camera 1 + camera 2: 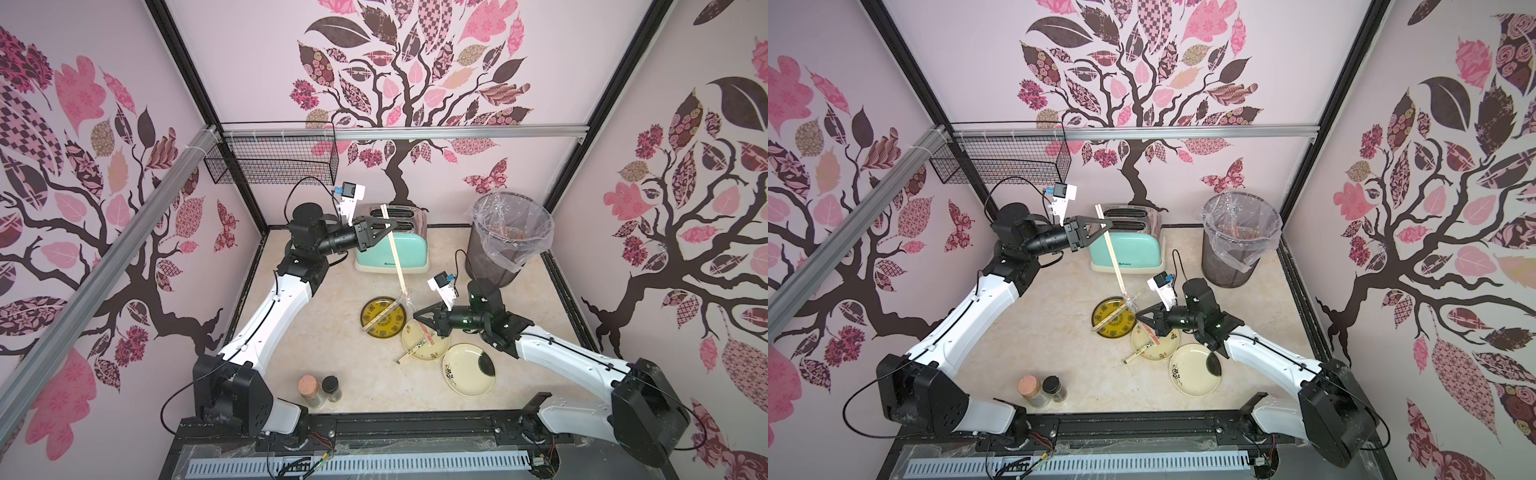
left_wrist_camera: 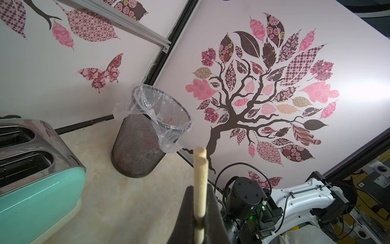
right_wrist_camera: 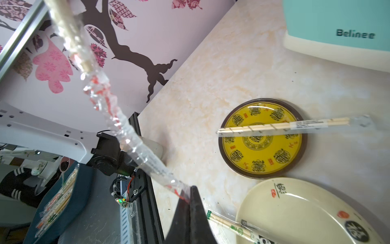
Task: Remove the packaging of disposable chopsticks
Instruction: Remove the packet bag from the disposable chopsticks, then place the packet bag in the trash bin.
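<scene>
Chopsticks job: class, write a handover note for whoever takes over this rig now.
Left end effector: shut on one chopstick pair, held up.
Right end effector: shut on its sleeve, mostly pulled off, stick tips inside.
Done: one sleeve partly off.
To do: free the sleeve, probably into the bin; then the second pair on the yellow plate and third pair on the cream plate, both wrapped.

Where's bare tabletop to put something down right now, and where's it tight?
Bare: the stretch between the toaster, the left arm and the yellow plate; also the strip between the jars and the cream plates. Crowded: the three clustered plates, two bearing wrapped chopsticks, right gripper over them.
</scene>
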Controlling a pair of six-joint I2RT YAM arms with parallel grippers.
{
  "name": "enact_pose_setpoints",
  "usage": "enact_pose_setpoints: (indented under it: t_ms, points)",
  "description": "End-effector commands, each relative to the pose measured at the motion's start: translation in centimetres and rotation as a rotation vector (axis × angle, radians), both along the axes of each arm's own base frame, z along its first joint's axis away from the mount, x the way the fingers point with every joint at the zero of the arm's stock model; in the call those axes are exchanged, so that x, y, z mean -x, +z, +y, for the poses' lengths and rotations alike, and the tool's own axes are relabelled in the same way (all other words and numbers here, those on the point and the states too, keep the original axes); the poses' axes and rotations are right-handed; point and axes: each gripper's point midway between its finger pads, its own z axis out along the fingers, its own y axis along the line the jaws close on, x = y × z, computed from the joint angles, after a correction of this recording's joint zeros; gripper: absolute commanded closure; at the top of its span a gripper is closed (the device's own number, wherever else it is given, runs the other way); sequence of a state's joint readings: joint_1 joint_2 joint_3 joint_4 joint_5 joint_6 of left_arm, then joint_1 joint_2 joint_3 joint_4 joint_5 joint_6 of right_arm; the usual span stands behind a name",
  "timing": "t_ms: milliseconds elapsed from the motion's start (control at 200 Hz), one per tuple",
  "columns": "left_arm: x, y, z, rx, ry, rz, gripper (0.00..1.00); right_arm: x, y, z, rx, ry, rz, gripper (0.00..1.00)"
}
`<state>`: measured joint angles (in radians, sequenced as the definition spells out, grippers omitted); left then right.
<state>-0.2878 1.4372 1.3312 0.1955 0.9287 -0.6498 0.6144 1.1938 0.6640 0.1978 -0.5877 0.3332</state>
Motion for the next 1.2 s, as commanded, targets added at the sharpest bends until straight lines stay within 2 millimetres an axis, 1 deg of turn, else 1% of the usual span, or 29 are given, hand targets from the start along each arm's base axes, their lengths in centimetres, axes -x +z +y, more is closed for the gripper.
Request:
enact_pose_setpoints:
  t_ms: [0,70,85,95,155,245,360,420,470,500,575,675,740,835,900,940,995,1045,1125,1195]
  points:
    - [0.2,-0.3,0.1,-0.01,0.013,-0.012,1.0,-2.4,1.3,-2.7,0.095,-0.209,-0.079,1.0]
    - [0.3,-0.8,0.2,-0.014,0.019,-0.002,1.0,-4.1,2.7,-4.6,0.164,-0.337,-0.128,1.0]
    - [0.4,-1.0,0.2,-0.016,0.017,0.002,1.0,-4.2,3.1,-4.6,0.167,-0.344,-0.134,1.0]
    - [0.3,-1.1,0.3,-0.016,0.019,0.005,1.0,-4.6,3.2,-5.2,0.189,-0.379,-0.146,1.0]
    - [0.5,-1.6,0.3,-0.019,0.019,0.016,1.0,-6.1,5.2,-6.7,0.227,-0.484,-0.196,1.0]
    - [0.9,-2.5,0.3,-0.026,0.008,0.035,1.0,-7.9,9.1,-8.3,0.241,-0.605,-0.282,1.0]
    - [1.3,-3.2,0.2,-0.033,-0.008,0.049,1.0,-10.0,14.4,-9.3,0.231,-0.701,-0.39,1.0]
    - [1.5,-3.5,0.2,-0.033,-0.01,0.053,1.0,-11.5,16.9,-10.0,0.245,-0.745,-0.43,1.0]
    - [1.7,-3.6,0.0,-0.034,-0.018,0.053,1.0,-12.9,18.4,-10.9,0.273,-0.788,-0.453,1.0]
    - [1.8,-3.8,-0.1,-0.036,-0.024,0.055,1.0,-13.7,19.6,-11.7,0.287,-0.821,-0.469,1.0]
    - [2.1,-4.3,-0.4,-0.041,-0.033,0.058,1.0,-16.0,21.6,-14.1,0.305,-0.902,-0.482,1.0]
    - [2.2,-5.2,-0.8,-0.043,-0.04,0.079,1.0,-19.0,23.7,-17.8,0.273,-0.975,-0.498,1.0]
    - [2.4,-5.7,-1.1,-0.042,-0.053,0.09,1.0,-20.8,24.7,-20.0,0.287,-1.034,-0.511,1.0]
    - [2.8,-6.1,-1.6,-0.052,-0.068,0.09,1.0,-23.4,25.3,-22.6,0.327,-1.097,-0.53,1.0]
    - [3.0,-6.2,-1.8,-0.062,-0.07,0.089,1.0,-25.3,24.6,-24.0,0.334,-1.108,-0.509,1.0]
    - [3.1,-6.4,-1.8,-0.068,-0.07,0.089,1.0,-26.5,23.8,-24.7,0.343,-1.11,-0.492,1.0]
    - [3.1,-6.3,-1.8,-0.069,-0.07,0.087,1.0,-28.0,22.3,-26.0,0.349,-1.124,-0.449,1.0]
    - [3.1,-6.3,-1.8,-0.069,-0.07,0.088,1.0,-29.3,20.5,-26.4,0.345,-1.104,-0.402,1.0]
    - [3.3,-6.0,-1.7,-0.068,-0.071,0.077,1.0,-31.0,17.0,-26.9,0.397,-1.094,-0.321,1.0]
    - [3.4,-6.0,-1.7,-0.07,-0.072,0.071,1.0,-32.1,14.2,-27.6,0.443,-1.101,-0.268,1.0]
